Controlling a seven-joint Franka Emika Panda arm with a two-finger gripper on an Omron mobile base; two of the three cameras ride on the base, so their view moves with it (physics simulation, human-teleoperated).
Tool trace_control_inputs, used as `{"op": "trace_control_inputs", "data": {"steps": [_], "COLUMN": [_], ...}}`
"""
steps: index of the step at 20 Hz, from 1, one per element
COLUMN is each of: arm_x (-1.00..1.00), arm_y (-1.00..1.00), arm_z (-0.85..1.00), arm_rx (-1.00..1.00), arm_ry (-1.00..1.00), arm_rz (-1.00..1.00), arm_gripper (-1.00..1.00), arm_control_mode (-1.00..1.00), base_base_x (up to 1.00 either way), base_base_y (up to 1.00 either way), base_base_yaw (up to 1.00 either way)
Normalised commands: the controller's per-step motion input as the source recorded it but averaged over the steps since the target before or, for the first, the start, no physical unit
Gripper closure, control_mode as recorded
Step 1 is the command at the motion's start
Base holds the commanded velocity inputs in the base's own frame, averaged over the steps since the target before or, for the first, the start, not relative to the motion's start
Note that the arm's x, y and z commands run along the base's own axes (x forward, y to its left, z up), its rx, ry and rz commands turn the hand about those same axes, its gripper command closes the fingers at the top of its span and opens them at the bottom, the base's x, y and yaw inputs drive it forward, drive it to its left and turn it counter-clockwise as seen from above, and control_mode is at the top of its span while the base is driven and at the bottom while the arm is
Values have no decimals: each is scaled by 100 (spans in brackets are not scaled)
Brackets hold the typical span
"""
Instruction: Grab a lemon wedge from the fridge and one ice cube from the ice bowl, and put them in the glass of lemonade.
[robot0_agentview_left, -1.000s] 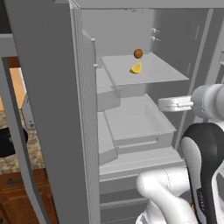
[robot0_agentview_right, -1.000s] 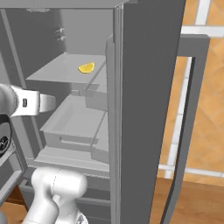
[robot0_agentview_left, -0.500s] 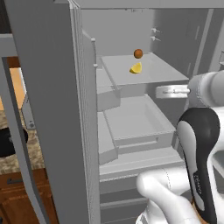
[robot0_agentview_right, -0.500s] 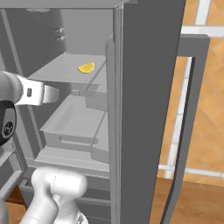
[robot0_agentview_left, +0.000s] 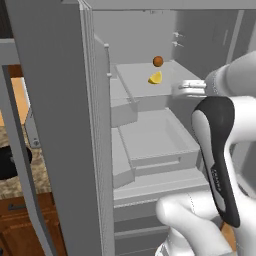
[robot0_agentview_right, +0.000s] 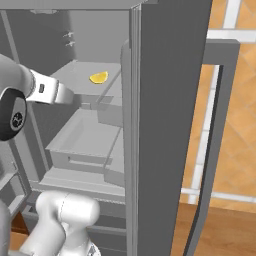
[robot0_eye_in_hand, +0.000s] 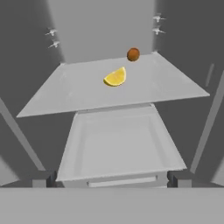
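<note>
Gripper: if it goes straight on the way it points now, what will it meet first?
Probably the lemon wedge on the fridge shelf. The open gripper points into the fridge over the drawer; nothing seems between, though depth is uncertain.

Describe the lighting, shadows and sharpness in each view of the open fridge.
Hand view: flat, even light, no glare; the lemon wedge casts only a faint shadow on the shelf, edges slightly soft. Left base view: the fridge interior is evenly grey; the orange ball stays sharp. Right base view: the door is uniformly dull, without highlights.
</note>
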Motion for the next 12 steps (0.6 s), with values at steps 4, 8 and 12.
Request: {"op": "trace_control_inputs", "data": {"steps": [4,8,12], "arm_x": [38,44,49], "arm_y": [0,0,0], "arm_z": [0,-19,-4], "arm_rx": [3,0,0], "arm_ry": [1,0,0], "arm_rz": [0,0,-2], "arm_gripper": [-100,-100,-100], "arm_control_mode": [-100,-100,-100], "base_base_x": [0,0,0], "base_base_y": [0,0,0], "base_base_yaw": [0,0,0]}}
